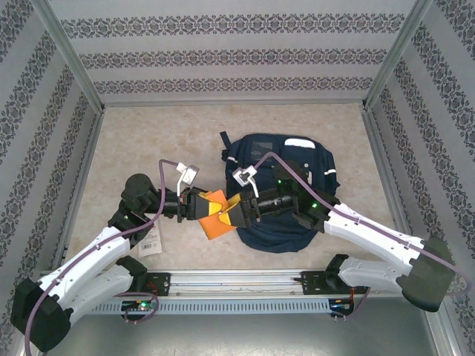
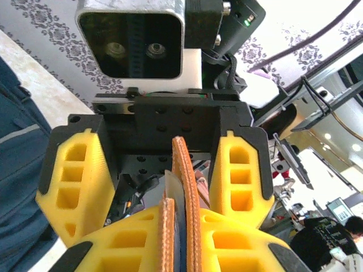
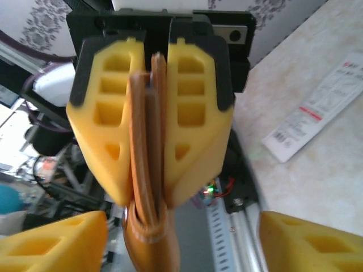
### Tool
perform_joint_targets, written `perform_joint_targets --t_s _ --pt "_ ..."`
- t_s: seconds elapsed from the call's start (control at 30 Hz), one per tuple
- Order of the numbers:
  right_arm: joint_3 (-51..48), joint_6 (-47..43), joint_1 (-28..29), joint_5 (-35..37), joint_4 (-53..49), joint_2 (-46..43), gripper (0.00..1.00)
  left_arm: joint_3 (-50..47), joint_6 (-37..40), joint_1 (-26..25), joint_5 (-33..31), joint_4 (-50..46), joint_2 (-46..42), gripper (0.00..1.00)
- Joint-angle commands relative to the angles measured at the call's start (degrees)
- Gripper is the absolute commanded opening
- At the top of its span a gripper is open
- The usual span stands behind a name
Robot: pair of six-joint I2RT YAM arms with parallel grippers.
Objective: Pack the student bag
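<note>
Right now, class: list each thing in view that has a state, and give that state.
student bag: lying flat, zip state unclear.
orange notebook: closed, gripped by its edge.
left gripper: shut on the orange notebook.
right gripper: open, fingers either side of it.
white packet: lying flat.

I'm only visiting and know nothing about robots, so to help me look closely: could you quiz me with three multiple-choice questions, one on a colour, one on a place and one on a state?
1. What colour is the student bag?
A) dark navy B) red C) green

2. Where is the flat orange item?
A) by the far wall B) on top of the bag C) between the left tool and the right tool

3. What is the left tool doing?
A) standing wide open B) clamped on the orange item C) gripping a bag strap

Answers:
1 A: the fabric is navy with white patches.
2 C: the two tools meet at it, beside the bag.
3 B: its yellow fingers press on both faces of the item.
</note>
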Motion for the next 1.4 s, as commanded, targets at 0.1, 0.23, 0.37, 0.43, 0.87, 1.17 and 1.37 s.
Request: perform_joint_targets --t_s 0.1,0.23,0.37,0.43,0.87,1.17,1.37 --pt "3.3 3.7 1.1 -5.2 2.4 3.2 0.12 1.0 5.2 -0.7 -1.5 -0.8 -1.9 0.34" --pt "0.8 3.4 -0.9 0.7 -1.2 0.7 0.01 5.3 17.1 -0.7 -9.8 -19.2 -4.7 0.67" --pt "-1.8 2.1 -5.4 11.2 -11.9 -4.8 0.0 9.9 27.7 -0.8 -28.5 -36.7 -6.8 0.77" --pt "-2.0 0.8 -7.5 21.7 -22.5 -7.9 0.0 11.5 33.0 -1.0 -34.8 -43.2 -5.7 0.76" --pt "-0.3 -1.4 -12.1 76.7 -59.8 -25.6 0.0 17.7 54.8 -17.7 -53.4 -47.7 11.6 0.66" --pt "-1.5 -4.5 -15.2 72.8 -62.6 -33.8 0.0 25.8 73.6 -24.7 -58.6 -48.0 27.8 0.66" --pt "-2.0 -5.8 -15.3 68.9 -60.9 -39.2 0.0 32.5 78.5 -24.9 -64.4 -48.3 36.4 0.69"
